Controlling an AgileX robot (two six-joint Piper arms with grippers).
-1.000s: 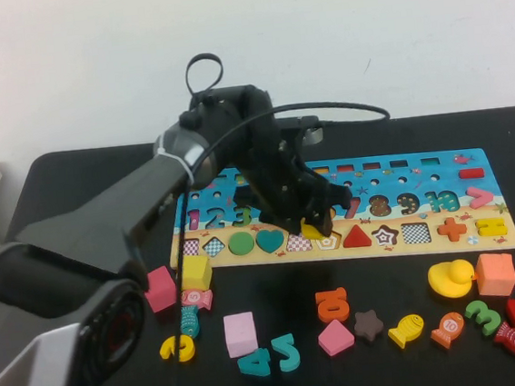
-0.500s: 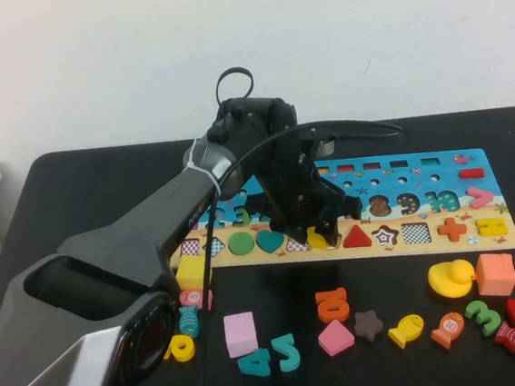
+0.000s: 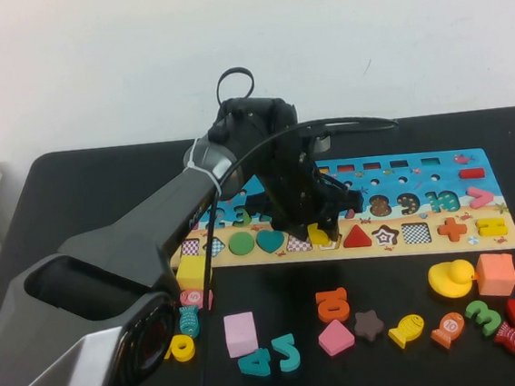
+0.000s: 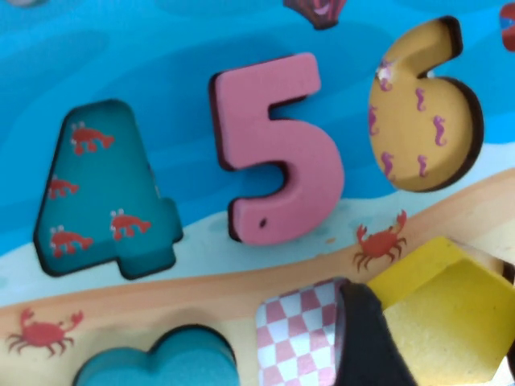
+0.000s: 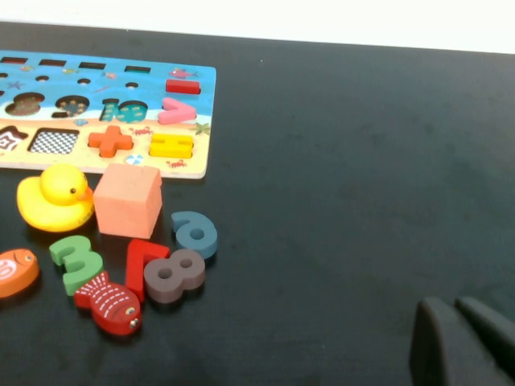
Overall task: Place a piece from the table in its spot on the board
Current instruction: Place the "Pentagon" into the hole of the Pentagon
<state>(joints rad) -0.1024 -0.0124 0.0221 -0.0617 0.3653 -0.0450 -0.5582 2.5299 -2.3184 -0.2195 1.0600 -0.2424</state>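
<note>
Left pincer [image 3: 318, 226] grips the pentagon [image 3: 318, 235] low over the board [image 3: 494, 234], at its slot; a slight twist and a corner rides the rim. Right pincer [image 5: 459, 342] rests shut, empty, over the bench [image 5: 362, 161].

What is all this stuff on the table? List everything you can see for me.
Black matte tabletop: one, under everything.
Long wooden puzzle board: one, blue with a sandy strip, far side.
Flat yellow wooden pentagon piece: one, tilted over the board's shape row, between the left gripper's fingers.
Yellow duck: one, near the board's right end.
Orange cube: one, beside the duck.
Yellow cube: one, at the board's left end.
Pink blocks: two, in front of the board.
Loose numbers and fish: several, mixed colours, front of the table.
Left gripper: black, over the board's middle.
Right gripper: black, over bare table, fingers together.
</note>
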